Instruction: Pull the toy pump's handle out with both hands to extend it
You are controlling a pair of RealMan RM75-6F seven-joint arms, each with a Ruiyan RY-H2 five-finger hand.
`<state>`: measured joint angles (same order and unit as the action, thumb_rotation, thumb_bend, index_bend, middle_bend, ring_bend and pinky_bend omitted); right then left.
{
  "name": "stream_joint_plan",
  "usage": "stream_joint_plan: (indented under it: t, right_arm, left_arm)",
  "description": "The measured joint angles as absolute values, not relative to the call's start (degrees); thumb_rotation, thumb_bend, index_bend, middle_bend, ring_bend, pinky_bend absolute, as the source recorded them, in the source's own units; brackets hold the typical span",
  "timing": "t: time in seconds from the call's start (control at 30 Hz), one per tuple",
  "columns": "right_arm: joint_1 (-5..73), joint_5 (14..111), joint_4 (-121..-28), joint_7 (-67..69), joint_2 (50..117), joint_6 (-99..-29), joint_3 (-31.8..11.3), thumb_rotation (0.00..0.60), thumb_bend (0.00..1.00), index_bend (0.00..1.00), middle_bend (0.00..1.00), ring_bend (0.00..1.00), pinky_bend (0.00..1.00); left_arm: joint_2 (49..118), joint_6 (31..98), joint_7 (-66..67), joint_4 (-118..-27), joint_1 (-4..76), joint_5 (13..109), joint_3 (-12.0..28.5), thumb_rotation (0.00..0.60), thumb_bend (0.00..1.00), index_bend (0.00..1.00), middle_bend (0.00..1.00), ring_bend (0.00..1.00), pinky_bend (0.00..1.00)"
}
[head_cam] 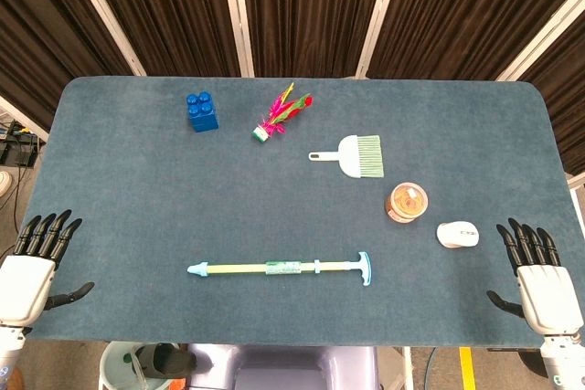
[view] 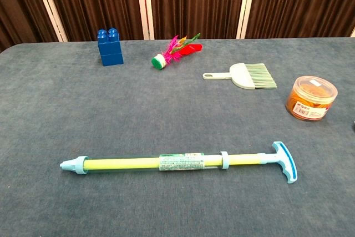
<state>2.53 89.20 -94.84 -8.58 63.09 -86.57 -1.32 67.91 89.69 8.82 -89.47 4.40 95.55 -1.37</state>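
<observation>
The toy pump lies flat near the table's front edge, a yellow-green tube with a light blue nozzle at its left end. Its light blue T-handle is at the right end, with a short stretch of rod showing. My left hand is held above the table's front left corner, fingers spread and empty. At the front right corner my right hand is likewise spread with nothing in it. Both hands are far from the pump and show only in the head view.
A white mouse and a clear round tub with orange contents sit right of the pump. Further back are a small green brush, a feathered shuttlecock and a blue block.
</observation>
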Motion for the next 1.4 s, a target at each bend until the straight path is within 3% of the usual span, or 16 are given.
stream_joint_plan:
  t: [0.3,0.4,0.5,0.57,0.8,1.4]
  right_arm:
    - [2.48,88.78,-95.03,-7.11,62.47,-86.38,-1.48,0.6,0.01,0.0,0.0,0.0,0.0]
    - [2.54,88.37,-95.18,-5.97,62.08,-86.15,-1.67,0.6,0.01,0.0,0.0,0.0,0.0]
    - [3.03,87.23,-95.18,-5.37,61.97,-84.8,-2.03,0.6,0.01,0.0,0.0,0.0,0.0]
    - [3.51,86.57,-95.21,-5.07,61.97,-83.35,-2.11,0.6,0.01,0.0,0.0,0.0,0.0]
    - [5.63,85.22,-94.98,-4.51,62.55,-79.35,-2.27,0.6,0.01,0.0,0.0,0.0,0.0]
    - [6.27,85.16,-92.79,-0.31,61.89,-78.93,-2.43,0.6,0.01,0.0,0.0,0.0,0.0]
  left_arm:
    - [69.3,87.4,11.98,-89.65,5.14,95.66,-1.82,0.6,0.09,0.12,0.0,0.0,0.0]
    - [70.24,85.26,13.03,-89.77,5.83,96.23,-2.53,0.6,0.14,0.22,0.0,0.0,0.0]
    - [72.1,82.79,17.07,-90.14,6.78,96.77,-2.97,0.6,0.26,0.34,0.0,0.0,0.0]
    - [73.8,81.13,21.23,-90.57,7.48,97.13,-3.12,0.6,0.3,0.37,0.0,0.0,0.0]
    - [83.04,77.94,30.75,-89.31,10.32,99.61,-2.48,0.6,0.31,0.36,0.0,0.0,0.0]
    - [101.53,71.02,39.82,-75.18,16.18,99.33,-0.44,0.6,0.3,0.39,0.0,0.0,0.0]
